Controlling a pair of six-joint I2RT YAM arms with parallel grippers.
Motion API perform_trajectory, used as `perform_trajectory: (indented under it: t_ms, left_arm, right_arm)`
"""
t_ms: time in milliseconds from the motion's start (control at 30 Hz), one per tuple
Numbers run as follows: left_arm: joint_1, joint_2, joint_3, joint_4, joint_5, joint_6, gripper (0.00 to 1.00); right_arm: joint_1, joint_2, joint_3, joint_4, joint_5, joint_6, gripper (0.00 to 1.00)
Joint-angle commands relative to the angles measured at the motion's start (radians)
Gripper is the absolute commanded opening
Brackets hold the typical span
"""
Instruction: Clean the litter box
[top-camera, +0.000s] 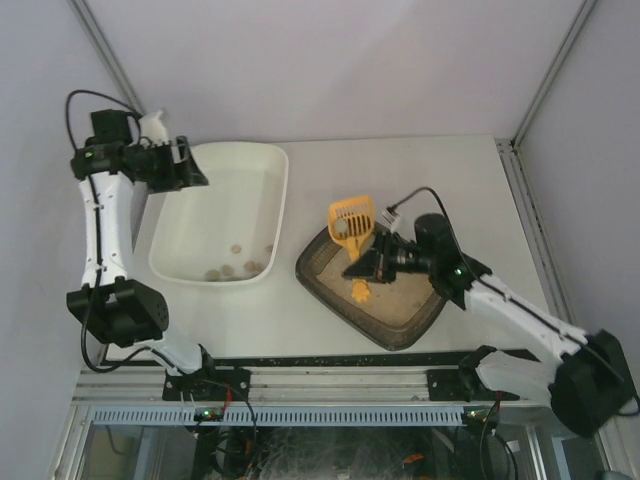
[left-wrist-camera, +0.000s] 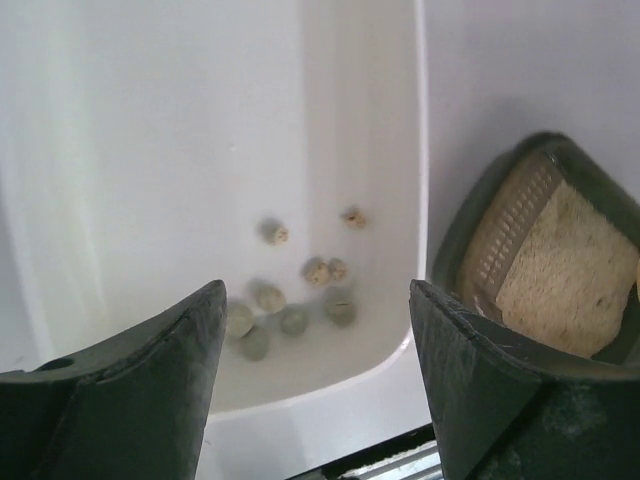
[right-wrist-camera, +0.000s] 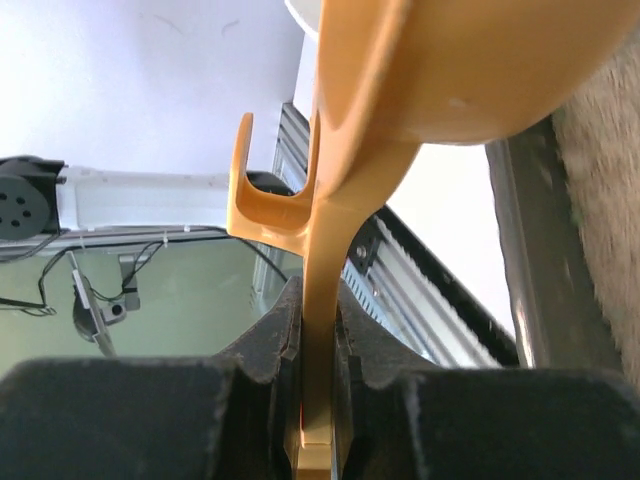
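Well, dark olive litter box (top-camera: 338, 309), sandy beige inside.

A white table (top-camera: 420, 180) under plain pale walls carries two containers side by side. On its left half sits a cream-white rectangular tub (top-camera: 283, 185), its long sides running away from the near edge. Just to the right, close to the tub but not touching it, a dark olive-brown litter box (top-camera: 306, 268) lies turned at an angle, one corner pointing toward the near edge, where a metal rail (top-camera: 340, 385) runs along the table's front.
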Motion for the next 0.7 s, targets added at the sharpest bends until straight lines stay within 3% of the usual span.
perform_trajectory:
  t_ms: [0, 167, 267, 333, 500, 667]
  left_arm:
    - [0.155, -0.114, -0.031, 0.012, 0.12, -0.059, 0.78]
    - [0.275, -0.201, -0.145, 0.01, 0.129, -0.032, 0.78]
    - [0.329, -0.245, -0.22, 0.006, 0.171, -0.016, 0.78]
    - [0.358, -0.266, -0.255, 0.009, 0.224, -0.022, 0.78]
    - [0.379, -0.305, -0.277, 0.024, 0.237, -0.016, 0.78]
    - [0.379, -0.311, -0.292, 0.047, 0.244, -0.03, 0.78]
  right_arm:
    - [0.072, 0.278, 0.269, 0.076, -0.044, -0.14, 0.0]
    - [0.199, 0.582, 0.603, -0.047, -0.043, -0.241, 0.0]
    - [0.243, 0.752, 0.846, -0.256, -0.037, -0.338, 0.0]
    - [0.268, 0.885, 1.096, -0.491, 0.001, -0.438, 0.0]
    - [0.344, 1.158, 1.494, -0.911, 0.234, -0.624, 0.0]
    - [0.381, 1.324, 1.762, -1.102, 0.404, -0.692, 0.0]
